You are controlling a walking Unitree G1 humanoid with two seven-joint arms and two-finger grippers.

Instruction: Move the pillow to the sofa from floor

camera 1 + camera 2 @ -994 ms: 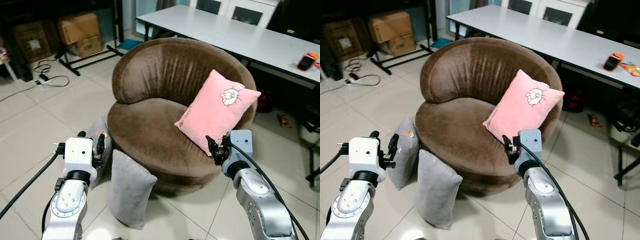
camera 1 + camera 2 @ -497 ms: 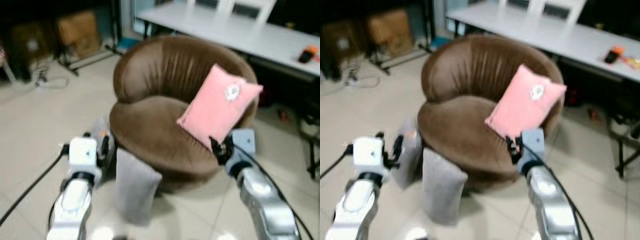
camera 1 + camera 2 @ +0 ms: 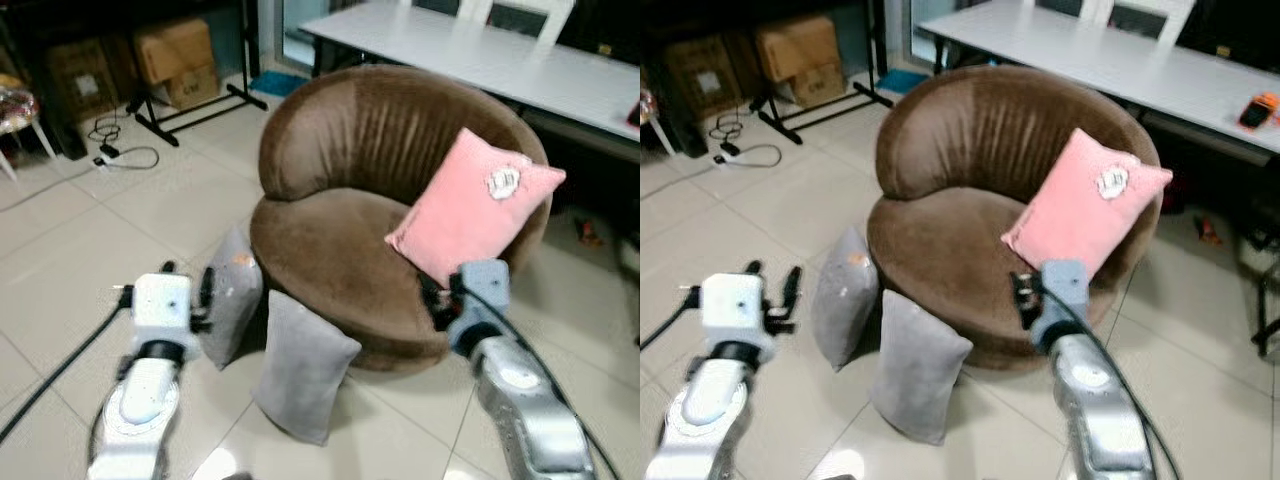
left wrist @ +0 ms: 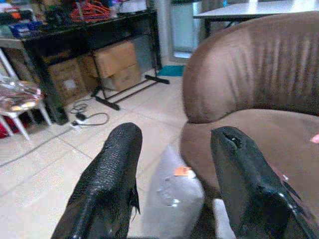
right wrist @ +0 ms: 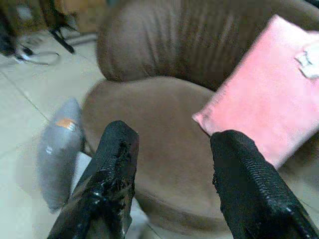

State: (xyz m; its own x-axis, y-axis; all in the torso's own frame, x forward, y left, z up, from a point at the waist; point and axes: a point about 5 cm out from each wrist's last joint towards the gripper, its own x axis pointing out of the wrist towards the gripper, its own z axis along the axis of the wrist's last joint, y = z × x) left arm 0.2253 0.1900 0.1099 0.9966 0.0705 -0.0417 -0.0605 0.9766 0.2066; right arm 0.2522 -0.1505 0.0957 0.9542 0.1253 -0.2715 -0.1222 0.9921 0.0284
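Long white table (image 3: 1110,62) far ahead of both pincers, orange device (image 3: 1254,110) on its right end. Cardboard boxes (image 3: 178,62) far ahead-left of left pincer, under dark desk (image 4: 94,31). Black stand legs (image 3: 195,108) near boxes. Cable (image 3: 125,155) on tile floor (image 3: 90,235) ahead-left of left pincer

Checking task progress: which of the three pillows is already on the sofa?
The pink pillow, propped against the brown sofa's backrest; both grey pillows stand on the floor.

grey pillows (image 3: 300,365) (image 3: 232,308): upright on floor, leaning on sofa (image 3: 340,250) base | pink pillow (image 3: 472,212): on seat, apparently propped
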